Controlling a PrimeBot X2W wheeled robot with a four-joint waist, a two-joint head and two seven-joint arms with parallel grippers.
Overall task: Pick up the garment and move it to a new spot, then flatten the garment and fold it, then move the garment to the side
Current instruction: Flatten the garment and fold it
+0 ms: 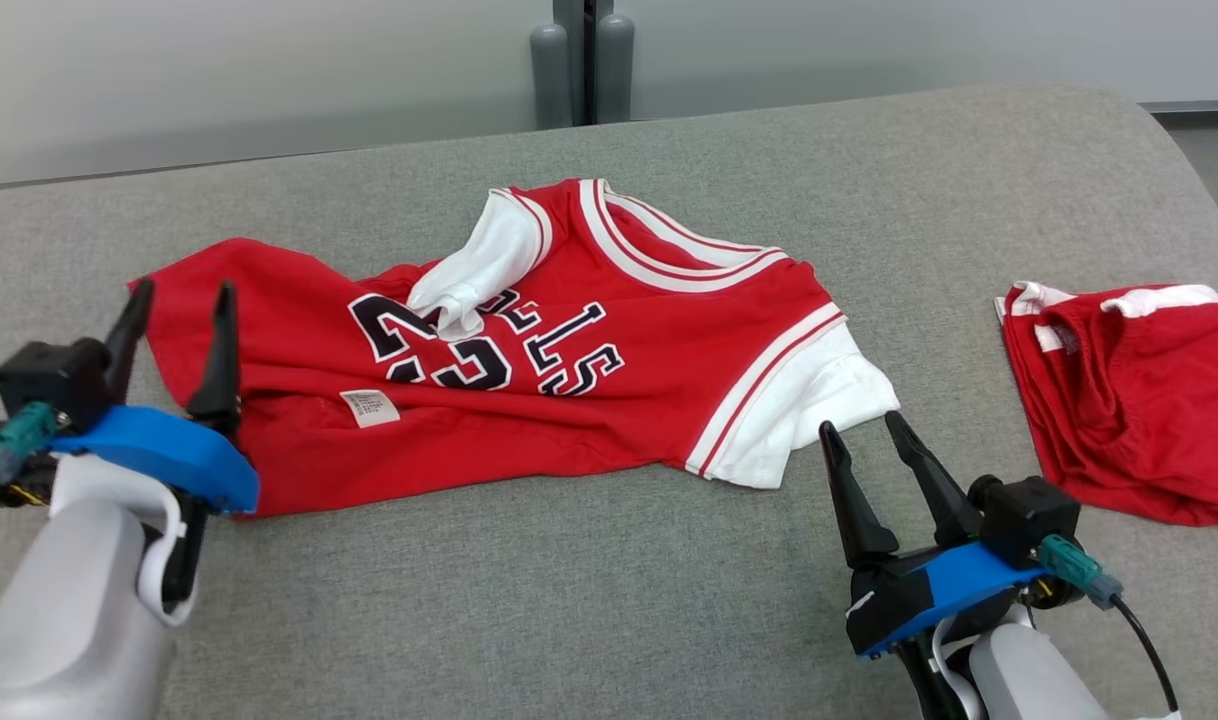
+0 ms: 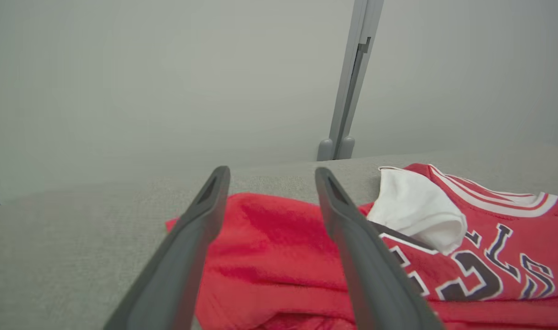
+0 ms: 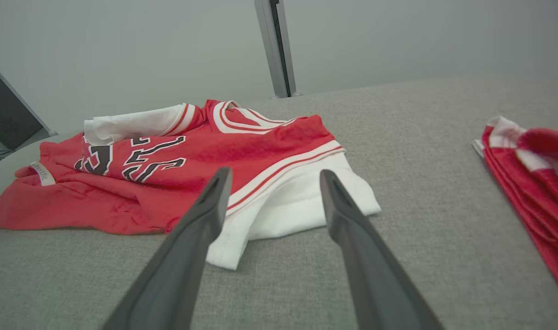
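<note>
Fabric of this kind, a red basketball jersey [image 1: 609,400] with white sleeves, white-striped trim and dark lettering, is likely light, limp and a little slick. It will sag and drag rather than keep a shape, so the thicker edges look like the safest holds: the hem corners and the banded shoulder seams, pinched through both layers.

It lies rumpled across the middle of the grey upholstered surface [image 1: 569,620], hem end bunched towards the left and one white sleeve [image 1: 489,260] flopped over the chest lettering.

The left gripper [image 1: 185,290] stands with its fingers spread at the hem end. Red cloth shows between them in the left wrist view, but nothing is pinched, and I cannot tell whether the tips touch it. The right gripper [image 1: 859,423], also spread and empty, sits just beside the other white sleeve [image 1: 819,400], on its near side. A second red-and-white garment [image 1: 1139,400] lies well apart on the right.
</note>
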